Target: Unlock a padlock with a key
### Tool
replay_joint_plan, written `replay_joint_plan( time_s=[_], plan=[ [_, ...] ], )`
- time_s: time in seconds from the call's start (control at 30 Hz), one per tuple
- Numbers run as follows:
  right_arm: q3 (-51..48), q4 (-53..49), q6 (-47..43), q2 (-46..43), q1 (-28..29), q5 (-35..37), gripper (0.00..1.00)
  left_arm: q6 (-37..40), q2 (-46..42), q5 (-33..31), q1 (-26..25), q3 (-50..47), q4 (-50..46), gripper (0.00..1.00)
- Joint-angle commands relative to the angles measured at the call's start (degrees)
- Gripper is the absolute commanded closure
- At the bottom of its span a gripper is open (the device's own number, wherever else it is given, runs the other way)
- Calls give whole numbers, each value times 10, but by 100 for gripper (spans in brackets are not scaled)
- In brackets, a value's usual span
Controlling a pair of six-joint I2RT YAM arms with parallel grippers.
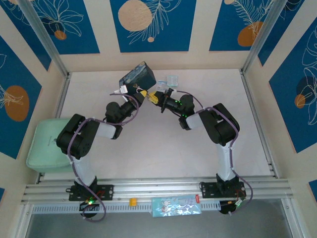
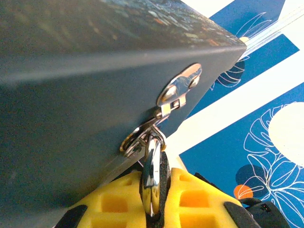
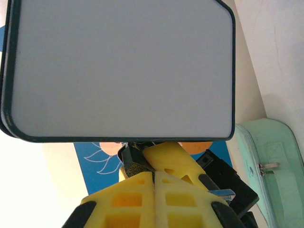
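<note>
The blue-and-yellow painted tin (image 1: 138, 76) stands tipped up at the back of the table; its dark side (image 2: 71, 118) carries a silver hasp (image 2: 179, 90). From the hasp's loop hangs the padlock (image 2: 153, 173), seen edge-on as a shiny metal piece. My left gripper (image 2: 154, 204) is shut on it between yellow fingers. In the top view my left gripper (image 1: 142, 94) and right gripper (image 1: 154, 97) meet nose to nose below the tin. My right gripper (image 3: 154, 178) is shut, fingers pressed together, just under the tin's pale underside (image 3: 118, 66). The key is hidden.
A mint-green case (image 1: 47, 144) lies off the table's left edge, also at the right (image 3: 270, 161) of the right wrist view. A small clear packet (image 1: 172, 80) sits behind the grippers. A printed pouch (image 1: 176, 206) and a yellow block (image 1: 132, 201) lie by the front rail.
</note>
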Motion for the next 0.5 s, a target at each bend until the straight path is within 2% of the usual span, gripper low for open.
replay_joint_plan(
  time_s=[0.0, 0.2, 0.47],
  plan=[
    [13, 15, 270, 13, 4, 64, 100, 15, 3, 121, -29, -15, 24, 100],
    [0, 15, 213, 34, 14, 37, 100, 19, 12, 98, -29, -34, 24, 100],
    [-67, -19, 77, 13, 11, 15, 99, 24, 22, 86, -28, -65, 24, 100]
  ],
)
